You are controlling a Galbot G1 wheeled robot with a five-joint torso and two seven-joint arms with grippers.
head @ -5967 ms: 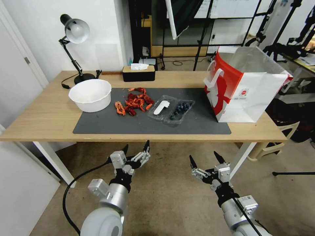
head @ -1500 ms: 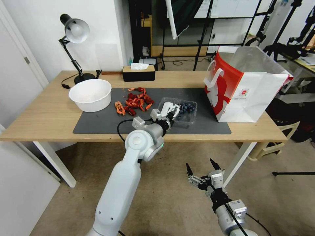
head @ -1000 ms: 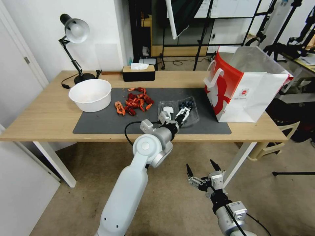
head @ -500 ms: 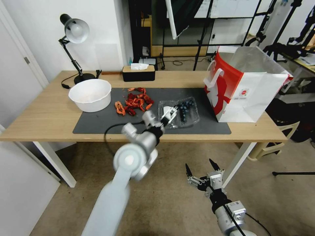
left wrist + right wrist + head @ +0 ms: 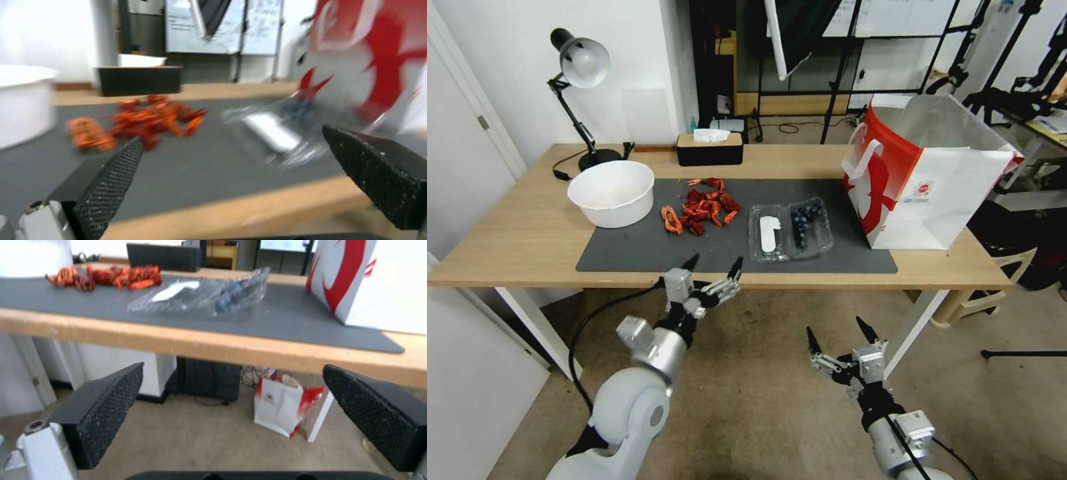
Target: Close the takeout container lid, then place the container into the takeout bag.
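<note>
Left hand [image 5: 715, 267] hung released just off the front edge of the counter [image 5: 514, 240], its two dark fingers spread wide and holding nothing; in the left wrist view its fingers [image 5: 111, 173] framed the scene with a broad gap between them. Right hand [image 5: 835, 332] sat lower, about at counter height and nearer the robot, likewise spread and empty, its fingers [image 5: 106, 406] apart in the right wrist view.

Beyond the left hand, on the dark mat [image 5: 647, 250], the takeout container [image 5: 790, 229] lay opened flat, well apart from both hands. Its lid [image 5: 768, 233], the half with the long white label, lay on the left, and the half with the blueberries [image 5: 802, 221] lay on the right, toward the takeout bag [image 5: 924, 187]. The lid was not closed over the berries.

A heap of red crayfish [image 5: 700, 208] lay on the mat just to the left of the container, and a white bowl [image 5: 612, 193] stood farther left, at the mat's corner. The takeout bag stood upright at the right end of the mat, near the container but not touching it, its mouth open and its silvery lining showing. Behind the mat, toward the back edge of the counter, were a black tissue box [image 5: 709, 149] and a desk lamp [image 5: 582, 100].
</note>
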